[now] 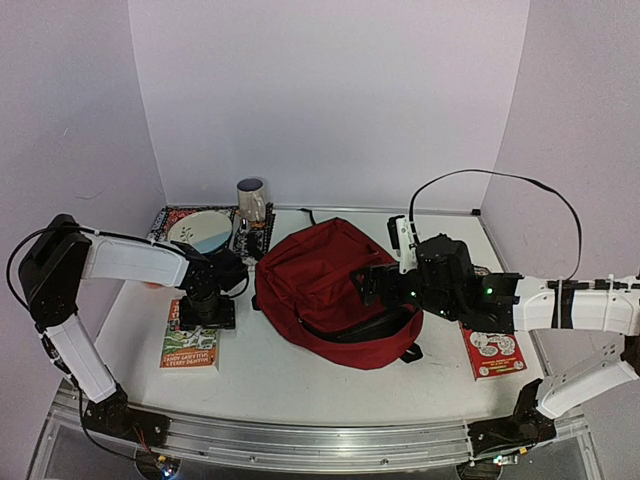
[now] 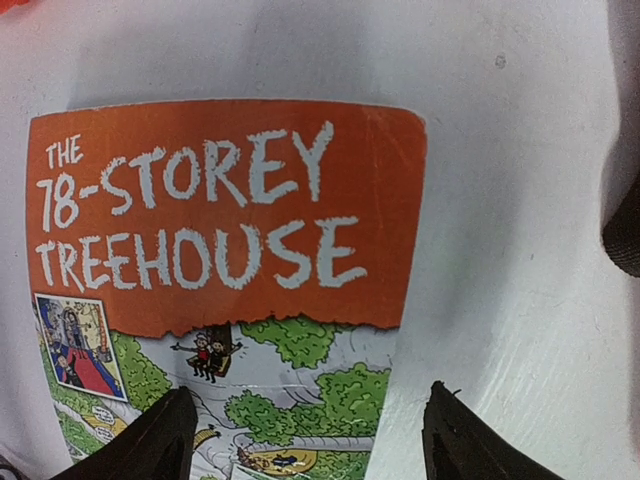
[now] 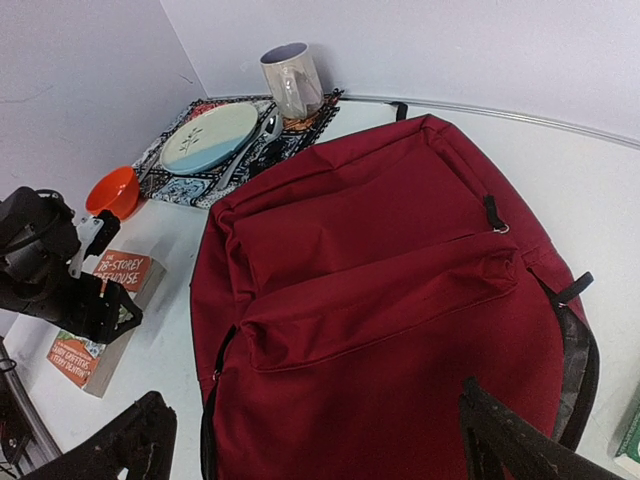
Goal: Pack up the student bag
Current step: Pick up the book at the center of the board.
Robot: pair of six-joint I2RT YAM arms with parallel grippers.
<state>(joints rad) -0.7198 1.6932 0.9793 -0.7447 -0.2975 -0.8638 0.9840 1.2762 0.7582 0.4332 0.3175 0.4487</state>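
Observation:
The student bag [image 1: 320, 280] is a dark red backpack lying flat in the middle of the table, with a black zip gap along its near side. My right gripper [image 1: 368, 285] hovers over the bag [image 3: 380, 300], open wide, with nothing between its fingers [image 3: 325, 445]. My left gripper [image 1: 205, 308] points down over an orange and green book [image 1: 190, 348], "The 78-Storey Treehouse" [image 2: 220, 210]. It is open [image 2: 310, 445], one finger above the cover and the other above the bare table beside the book's right edge, and it holds nothing.
A red book [image 1: 492, 352] lies right of the bag. At the back left a patterned placemat [image 1: 250, 238] carries a plate [image 1: 200, 231], a spoon [image 3: 262, 132] and a mug [image 1: 251, 200]. An orange bowl [image 3: 112, 190] sits in front of the mat, at its near left corner.

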